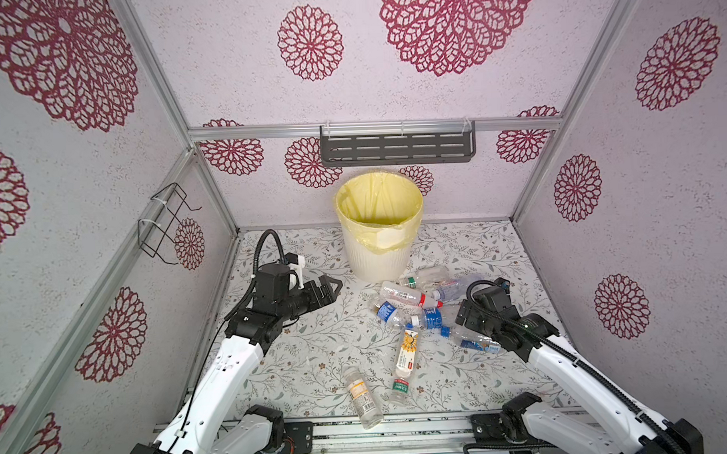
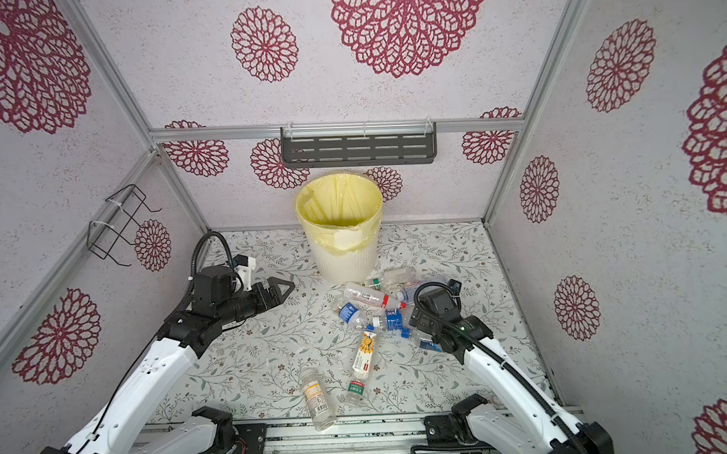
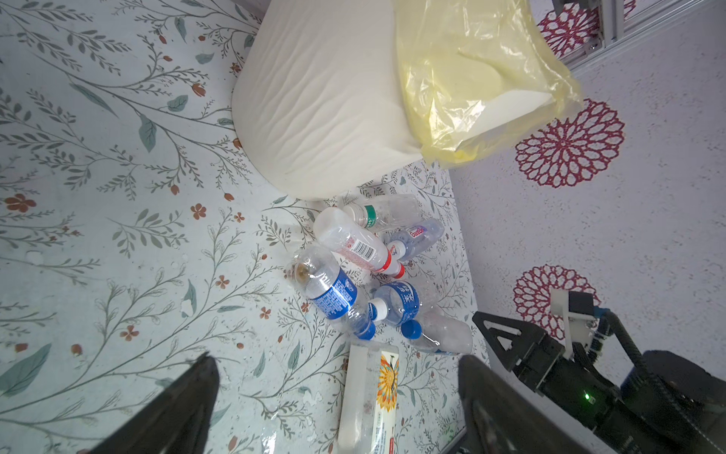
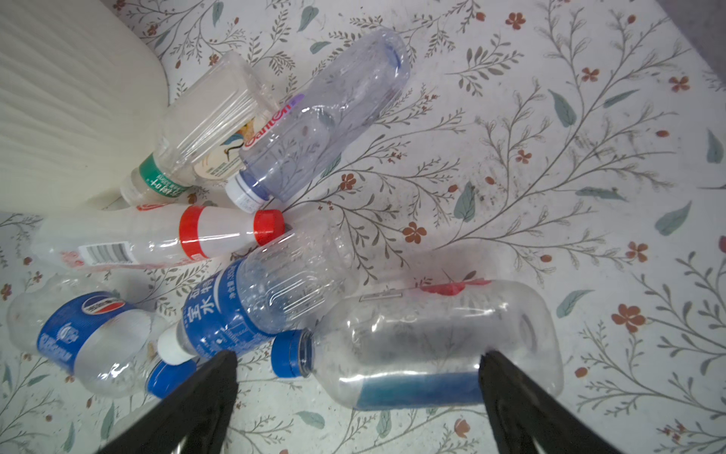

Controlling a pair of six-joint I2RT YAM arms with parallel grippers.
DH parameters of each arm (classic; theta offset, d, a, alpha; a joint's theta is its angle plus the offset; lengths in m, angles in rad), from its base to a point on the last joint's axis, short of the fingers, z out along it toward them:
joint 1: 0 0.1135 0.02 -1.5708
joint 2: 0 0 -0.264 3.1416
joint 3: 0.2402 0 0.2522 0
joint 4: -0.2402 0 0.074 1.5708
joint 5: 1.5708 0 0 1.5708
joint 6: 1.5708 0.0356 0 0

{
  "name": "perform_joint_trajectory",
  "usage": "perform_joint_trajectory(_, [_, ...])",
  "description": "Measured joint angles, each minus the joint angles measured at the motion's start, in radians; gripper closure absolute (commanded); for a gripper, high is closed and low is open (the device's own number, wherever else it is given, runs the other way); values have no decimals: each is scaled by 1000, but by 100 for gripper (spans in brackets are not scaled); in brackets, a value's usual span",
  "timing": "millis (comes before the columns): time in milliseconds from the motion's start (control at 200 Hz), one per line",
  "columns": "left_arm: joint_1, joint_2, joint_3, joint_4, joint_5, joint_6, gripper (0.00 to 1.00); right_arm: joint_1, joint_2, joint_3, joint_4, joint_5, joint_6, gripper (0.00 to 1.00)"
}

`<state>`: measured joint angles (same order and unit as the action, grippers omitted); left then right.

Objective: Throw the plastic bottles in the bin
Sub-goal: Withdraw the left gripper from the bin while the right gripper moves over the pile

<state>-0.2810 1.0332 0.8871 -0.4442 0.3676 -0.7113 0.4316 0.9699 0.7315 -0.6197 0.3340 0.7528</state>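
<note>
The floral table (image 1: 308, 363) carries the bin (image 1: 377, 252), upright at far centre. The left gripper (image 3: 336, 358) hovers left of it, jaws wide apart and empty. The right gripper (image 4: 357, 355) hangs spread and empty over the plastic bottles (image 1: 410, 297). 6 are heaped just near-right of the bin, and 2 lie nearer.

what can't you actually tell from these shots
- Bin floor: in both top views its near wall hides it, so contents unknown.
- Right gripper: top views, partly covered by its own arm; wrist view's edge cuts all but fingertips.
- Front bottle label text: too small in top views.
</note>
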Motion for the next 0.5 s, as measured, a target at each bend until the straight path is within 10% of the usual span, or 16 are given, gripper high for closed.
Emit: perform_joint_trajectory(501, [0,21,67,-15,52,11,3,-201,69,-86,187,-84,-38,1])
